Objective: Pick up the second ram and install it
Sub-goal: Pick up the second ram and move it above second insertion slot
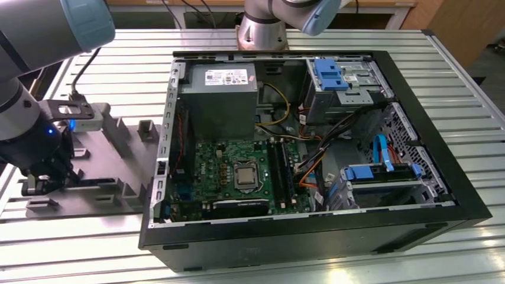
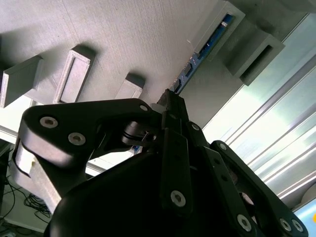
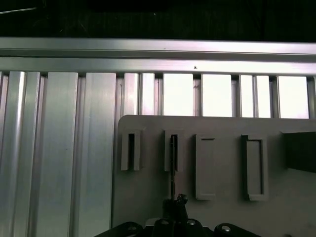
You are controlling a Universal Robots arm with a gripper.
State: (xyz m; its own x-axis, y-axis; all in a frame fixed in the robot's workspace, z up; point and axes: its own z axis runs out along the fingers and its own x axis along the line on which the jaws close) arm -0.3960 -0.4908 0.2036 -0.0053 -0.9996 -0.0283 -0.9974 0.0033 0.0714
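Black pincer [image 2: 170, 98] appears closed onto the near end of the second ram [image 2: 200, 54], a thin dark green-black memory stick standing edgewise in the grey plastic holder [image 3: 148, 197] on the slatted metal worktop [image 3: 64, 148]. Probably light, stiff, fragile; best held by its flat faces.

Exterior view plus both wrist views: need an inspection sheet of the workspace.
Surface: slatted metal table carrying a grey holder plate and an open computer case.
Job's things: memory stick standing on edge in the plate's slotted blocks.
Clutter: nothing seen.
End effector: end effector at the stick's near end, low over the plate.
Cables: black cable running to the arm's wrist; orange wires inside the case.
Surroundings: wooden panel beyond the table.
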